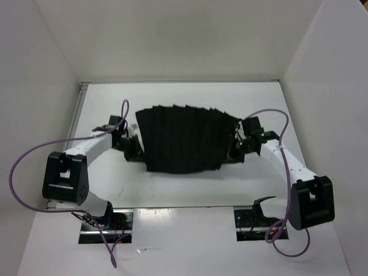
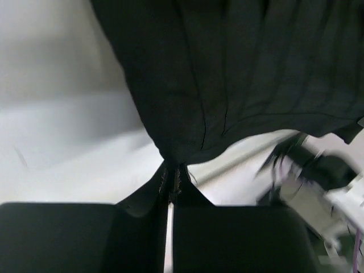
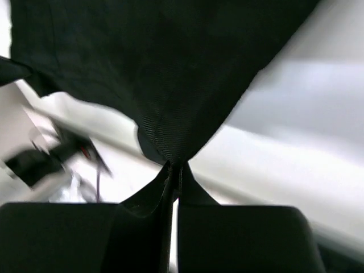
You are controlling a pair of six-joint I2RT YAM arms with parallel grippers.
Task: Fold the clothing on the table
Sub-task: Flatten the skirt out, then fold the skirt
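Pinching the clothing [image 1: 184,138] at two corners, I have my left pincer [image 2: 170,175] clamped shut on one and my right pincer [image 3: 175,166] clamped shut on the other, the pleated cloth spread between them over the worktop [image 1: 172,192]. I judge the folding barely begun: no folded edge shows. Blur smears both wrist views, and whether the cloth hangs lifted or rests flat I cannot tell

Black clothing [image 3: 170,68] stretched above, its corner pinched in closed jaws of right gripper [image 3: 175,166], blurred white counter [image 3: 301,136] behind
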